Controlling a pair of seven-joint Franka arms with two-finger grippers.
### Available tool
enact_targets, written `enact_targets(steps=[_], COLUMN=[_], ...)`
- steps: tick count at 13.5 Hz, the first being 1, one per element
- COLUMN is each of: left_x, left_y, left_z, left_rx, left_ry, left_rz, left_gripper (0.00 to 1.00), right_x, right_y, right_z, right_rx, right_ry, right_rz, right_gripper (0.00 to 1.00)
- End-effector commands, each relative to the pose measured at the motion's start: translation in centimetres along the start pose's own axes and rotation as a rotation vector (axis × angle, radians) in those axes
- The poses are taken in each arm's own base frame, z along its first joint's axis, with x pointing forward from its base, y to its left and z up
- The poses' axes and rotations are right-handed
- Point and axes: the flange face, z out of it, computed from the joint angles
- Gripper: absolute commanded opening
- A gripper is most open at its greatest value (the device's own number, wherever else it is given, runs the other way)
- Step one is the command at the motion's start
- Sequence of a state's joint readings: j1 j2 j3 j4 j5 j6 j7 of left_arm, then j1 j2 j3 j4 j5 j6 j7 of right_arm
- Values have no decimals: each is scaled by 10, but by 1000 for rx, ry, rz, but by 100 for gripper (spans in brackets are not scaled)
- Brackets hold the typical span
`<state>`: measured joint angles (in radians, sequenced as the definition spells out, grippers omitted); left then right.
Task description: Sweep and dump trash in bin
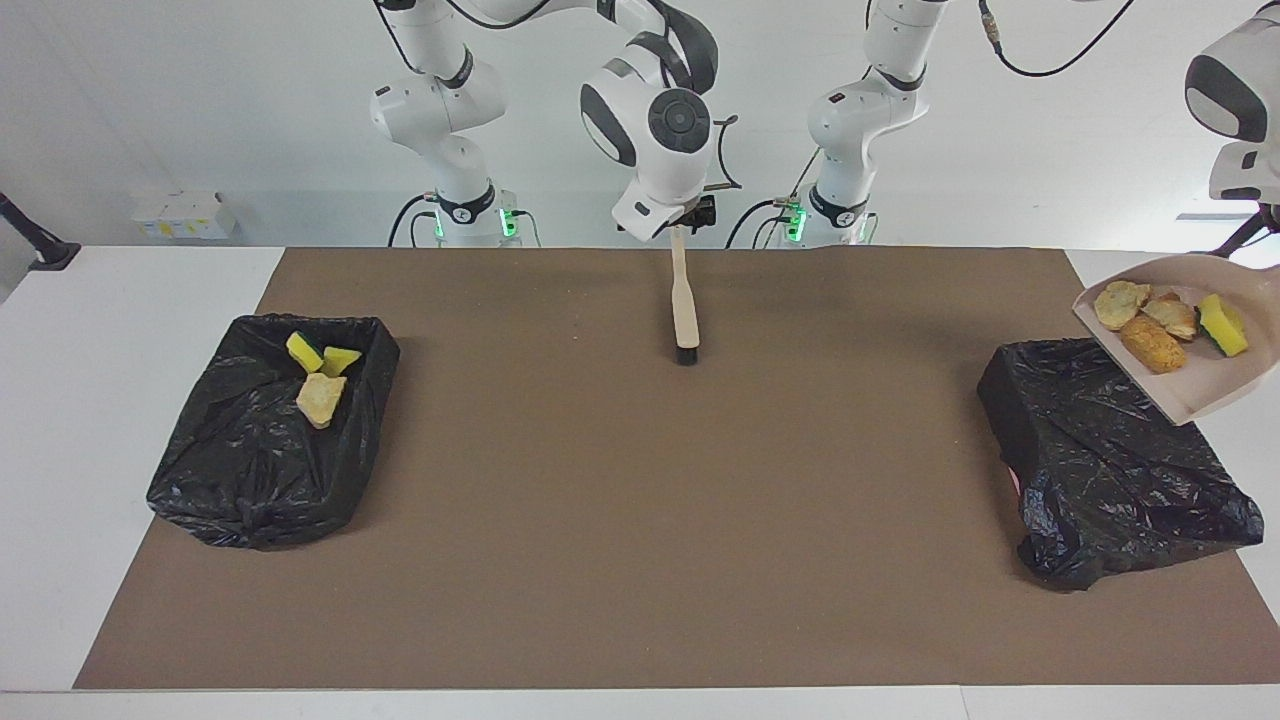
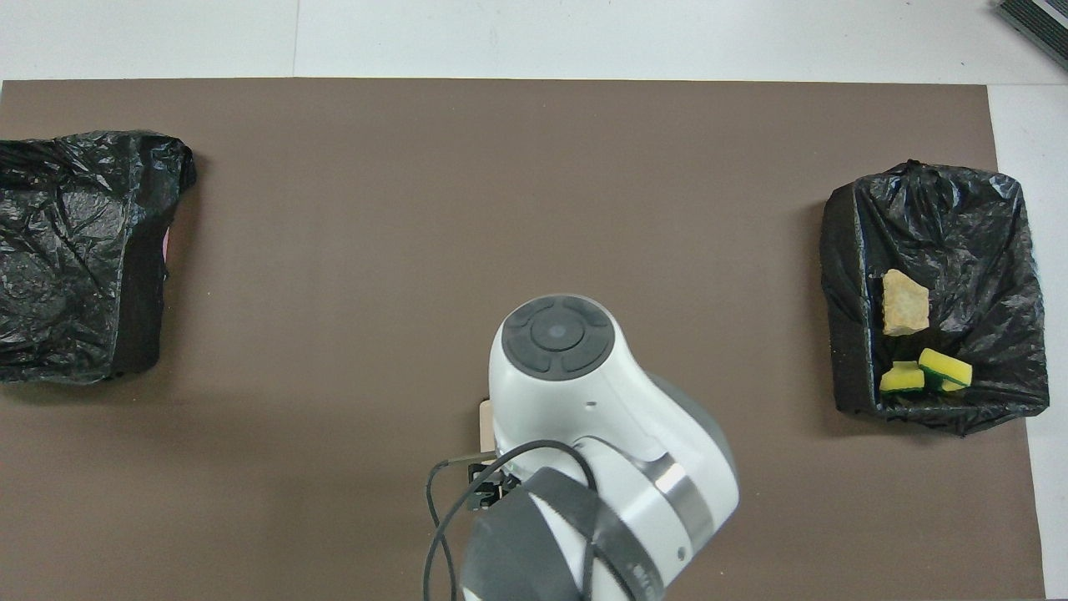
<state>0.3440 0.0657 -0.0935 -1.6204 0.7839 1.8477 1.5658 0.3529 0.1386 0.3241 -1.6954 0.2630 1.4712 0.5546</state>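
Note:
Up at the view's edge, the beige dustpan [image 1: 1190, 385] hangs tilted over the end of the black-bagged bin [image 1: 1100, 450] at the left arm's end of the table. It carries several pieces of trash: an orange-brown oval [image 1: 1150, 343], tan chunks [image 1: 1120, 303] and a yellow one [image 1: 1225, 325]. My left gripper [image 1: 1265, 232], mostly cut off, is shut on the pan's handle. The brush [image 1: 685, 310] lies mid-table. My right gripper [image 1: 684, 222] is open well above its handle. Overhead, the right arm hides all but a sliver of the brush [image 2: 483, 417].
A second black-bagged bin [image 1: 270, 450] sits at the right arm's end and holds a tan chunk [image 2: 905, 302] and two yellow ones [image 2: 944, 367]. A brown mat [image 1: 640, 520] covers the table between the bins. A small white box [image 1: 185, 215] lies off the mat near the robots.

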Motion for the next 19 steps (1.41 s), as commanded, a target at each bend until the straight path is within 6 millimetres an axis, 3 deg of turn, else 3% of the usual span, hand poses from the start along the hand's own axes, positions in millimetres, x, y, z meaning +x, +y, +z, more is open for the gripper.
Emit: enact_targets(steps=[1,6,10,15,19], left_x=[-6,11,22,23,30], left_y=[-4,-20,-34,-42,-38], left_z=[-6,29,45,27,11], left_rx=[-1,-18,-1,32,8], left_ry=[-53,-104,-188,-283,-398], left_rz=[-21,-42,-25,-45,-74], left_gripper=[0,0,0,0,0], right_x=[6,26,35,38,42], right_y=[37,114,155,182,229], right_z=[-47,-99,-139,-171,-182], right_rx=[-13,34,6,-150,-138], right_ry=[0,76,246,442,459], right_rz=[-95,-221,-227,-193,-101], right_gripper=[100,100,100,100,100])
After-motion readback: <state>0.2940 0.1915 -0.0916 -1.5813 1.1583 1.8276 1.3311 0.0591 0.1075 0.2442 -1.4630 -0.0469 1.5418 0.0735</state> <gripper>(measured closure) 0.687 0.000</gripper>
